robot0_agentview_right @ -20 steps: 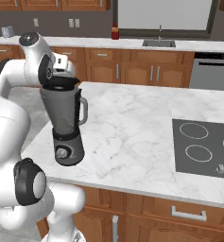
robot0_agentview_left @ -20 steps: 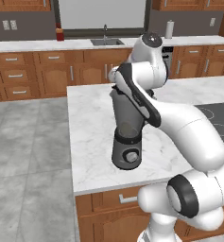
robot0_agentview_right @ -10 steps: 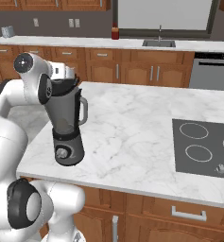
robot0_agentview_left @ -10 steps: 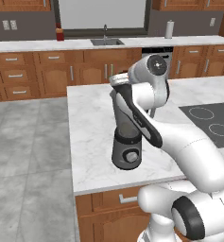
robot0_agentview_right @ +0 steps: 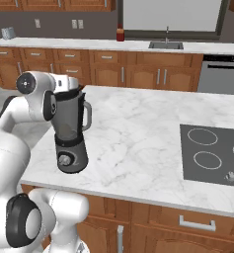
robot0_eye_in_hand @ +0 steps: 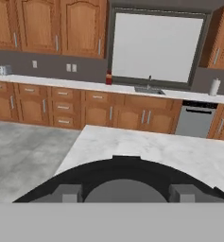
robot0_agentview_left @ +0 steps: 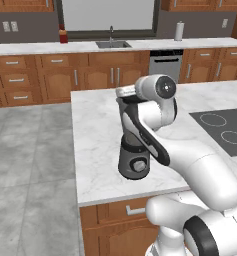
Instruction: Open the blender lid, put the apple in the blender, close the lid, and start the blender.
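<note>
White marble countertop point(robot0_agentview_right: 138, 133) of the kitchen island carries all the work. The two-finger gripper point(robot0_eye_in_hand: 124, 193) is low over the round dark grey lid point(robot0_eye_in_hand: 123, 182) of the tall grey blender with smoky translucent jar point(robot0_agentview_right: 69, 131); the two dark fingertips point(robot0_eye_in_hand: 68, 193) stand on both sides of the centre of the lid. Whether they press on something or are free cannot be told. Directly under the hand stands the jar, and under it the dark base with round knob point(robot0_agentview_left: 138, 165), near the front edge of the island. Beyond the hand are wooden cabinets point(robot0_eye_in_hand: 108, 113) and a sink point(robot0_eye_in_hand: 149, 89). The lid seems light, stiff and smooth, so it may slip; the small raised centre knob is probably the best place to hold.
</note>
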